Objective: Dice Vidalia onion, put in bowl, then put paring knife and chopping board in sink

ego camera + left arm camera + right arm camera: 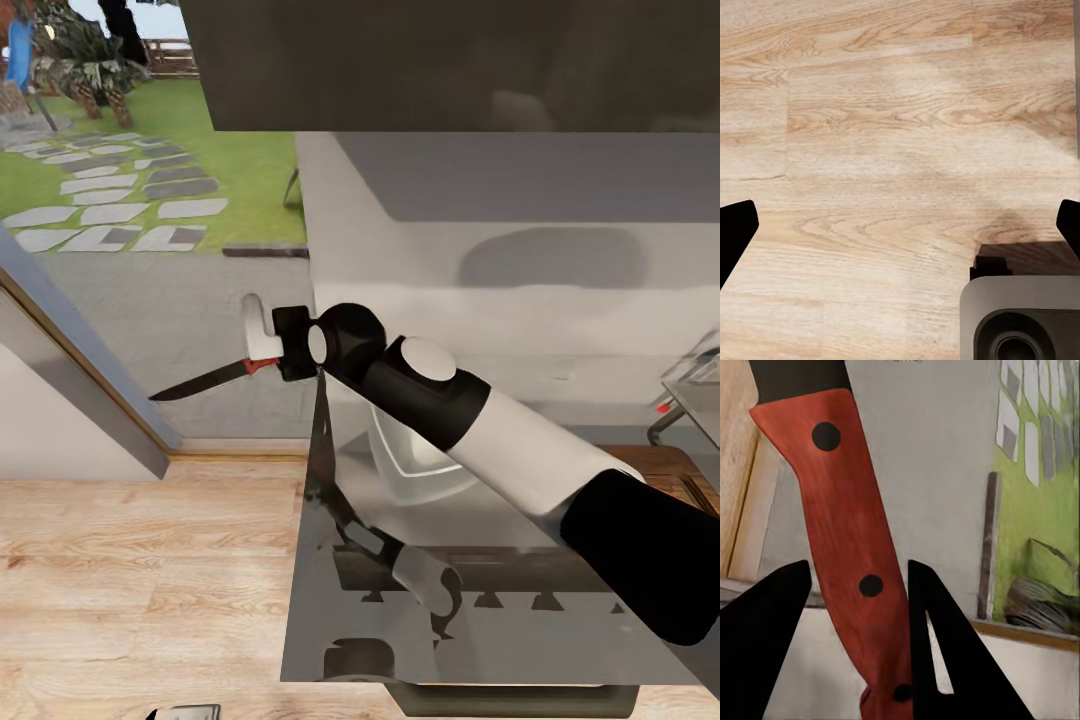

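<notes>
My right gripper [258, 345] is shut on the paring knife [205, 380], held out past the left end of the countertop [500, 525] with the dark blade pointing left. In the right wrist view the red handle [847, 525] sits clamped between the two black fingers [772, 615]. The white bowl [400, 470] rests on the countertop, partly hidden behind my right arm. A corner of the brown chopping board [670, 465] shows at the right, with the steel sink [702, 395] beyond it. The Vidalia onion is out of view. My left gripper [900, 225] hangs open over the wooden floor.
Light wooden floor [140, 580] lies left of the counter, with a grey sill and open doorway to a garden [150, 180] beyond. A dark wall cabinet [450, 60] hangs above the counter. The tap's red knob [662, 407] shows by the sink. My base [1020, 322] is below the left gripper.
</notes>
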